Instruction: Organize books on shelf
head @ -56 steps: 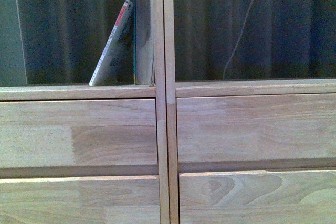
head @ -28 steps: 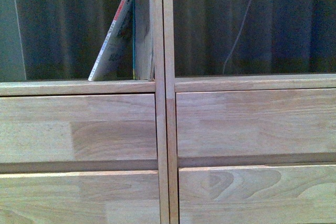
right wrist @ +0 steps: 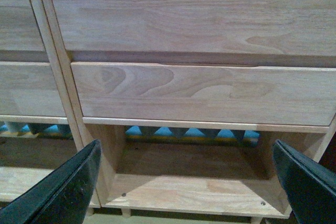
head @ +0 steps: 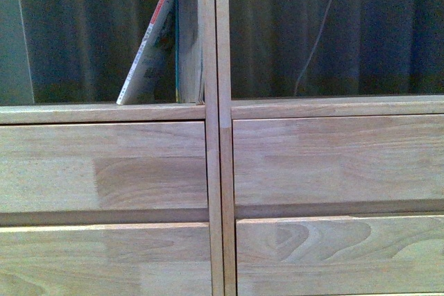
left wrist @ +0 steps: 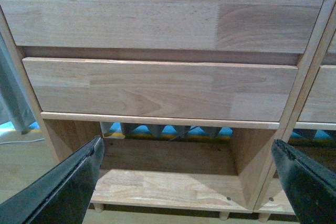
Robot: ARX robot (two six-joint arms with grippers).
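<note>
Paperback, thin white-grey with red spine patch (head: 147,57), leans on the teal-edged book (head: 187,39); we judge it light, floppy. Both empty grippers (left wrist: 186,177) (right wrist: 186,177) gape apart.

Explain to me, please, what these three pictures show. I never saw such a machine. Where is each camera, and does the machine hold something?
This is a robot with two arms, each ending in a gripper. The front view comes from a camera on its body, facing a light wooden shelf with drawer fronts. In the cubby left of the central upright, a thin white-grey paperback leans against a thicker teal-edged book that stands beside the upright.

The other two views come from cameras on the wrists, aimed at the lower drawers and bottom cubbies. The dark shapes in the corners are the fingers of the left gripper and the right gripper. Both are open and hold nothing.
</note>
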